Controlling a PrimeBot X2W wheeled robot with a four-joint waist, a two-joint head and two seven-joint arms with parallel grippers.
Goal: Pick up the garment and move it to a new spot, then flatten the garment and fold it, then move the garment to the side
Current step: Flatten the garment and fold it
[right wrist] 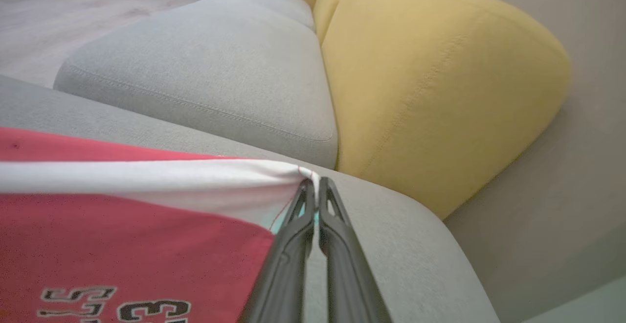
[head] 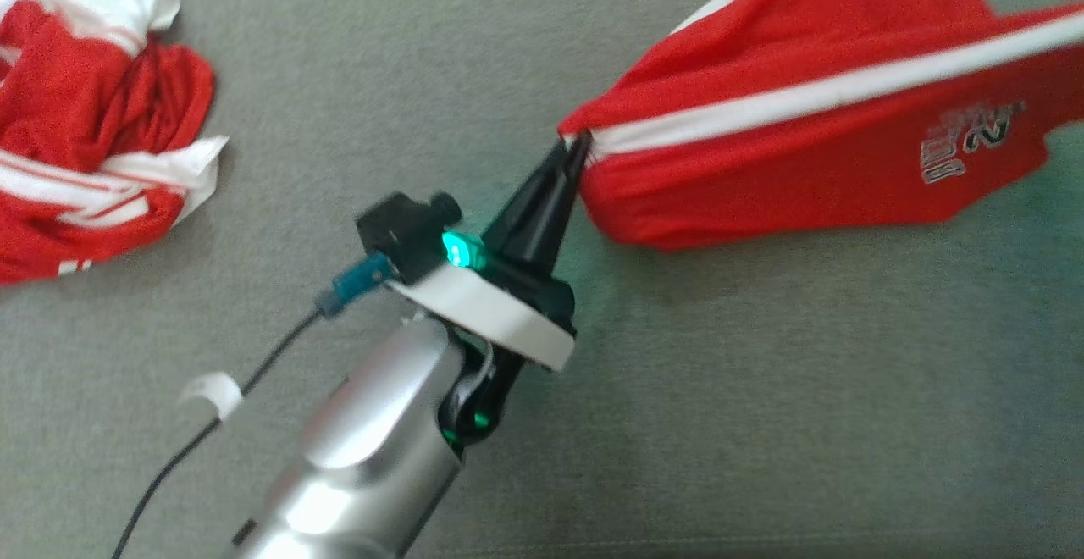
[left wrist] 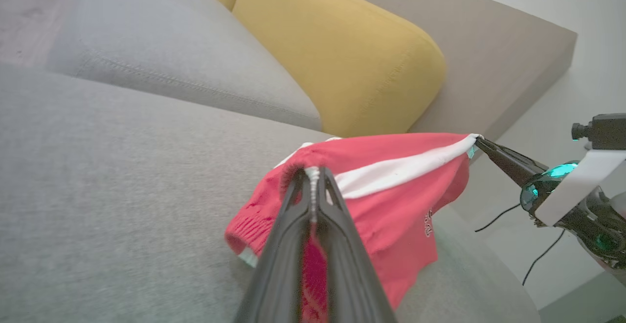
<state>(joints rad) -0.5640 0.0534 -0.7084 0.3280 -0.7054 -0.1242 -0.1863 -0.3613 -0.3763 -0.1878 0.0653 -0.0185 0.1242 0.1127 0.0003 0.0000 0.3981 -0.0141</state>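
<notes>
Dark fingers of the left gripper (left wrist: 312,173) pinch one corner of the red garment (left wrist: 391,191), while the right gripper (right wrist: 315,186) is clamped on the opposite corner at its white stripe. Stretched between them, the red garment sags over the grey couch seat (head: 339,76), well apart from a crumpled cloth (head: 93,118).

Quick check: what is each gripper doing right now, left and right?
Left gripper: closed, pinching a corner of the red garment at the end of its white stripe.
Right gripper: closed, pinching the stripe's other end.
</notes>
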